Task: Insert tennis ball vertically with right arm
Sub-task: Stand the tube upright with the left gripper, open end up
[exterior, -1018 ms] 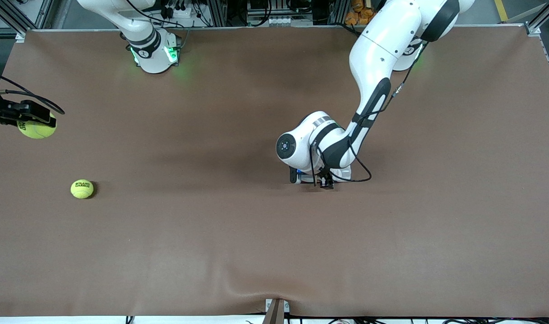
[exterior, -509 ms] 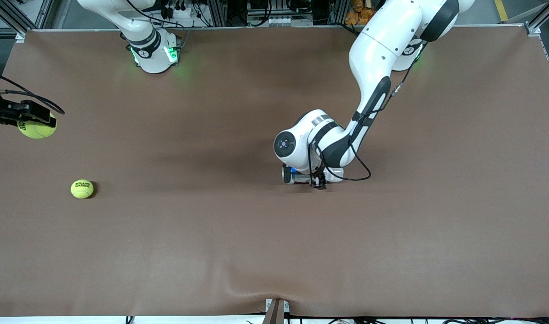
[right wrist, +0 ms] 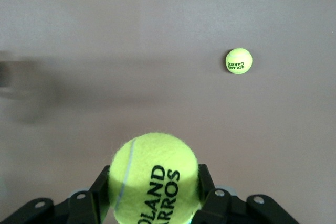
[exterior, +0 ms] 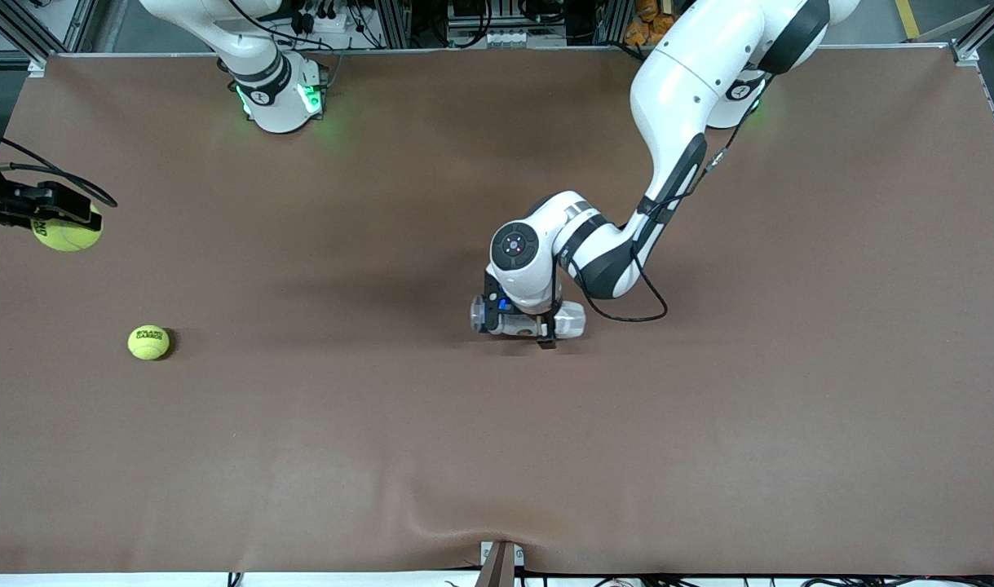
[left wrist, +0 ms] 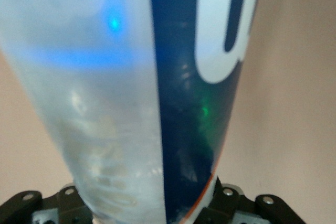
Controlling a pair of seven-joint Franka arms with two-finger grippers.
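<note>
Held tennis ball (right wrist: 154, 177) reads "OLAND ARROS"; loose ball (right wrist: 239, 61), seemingly "ROLAND GARROS".

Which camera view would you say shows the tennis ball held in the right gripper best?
The right wrist view: the held tennis ball fills the foreground between the right gripper fingers, its lettering readable. The front view shows it small at the table edge, partly covered by the gripper. The left wrist view shows none of it.
</note>
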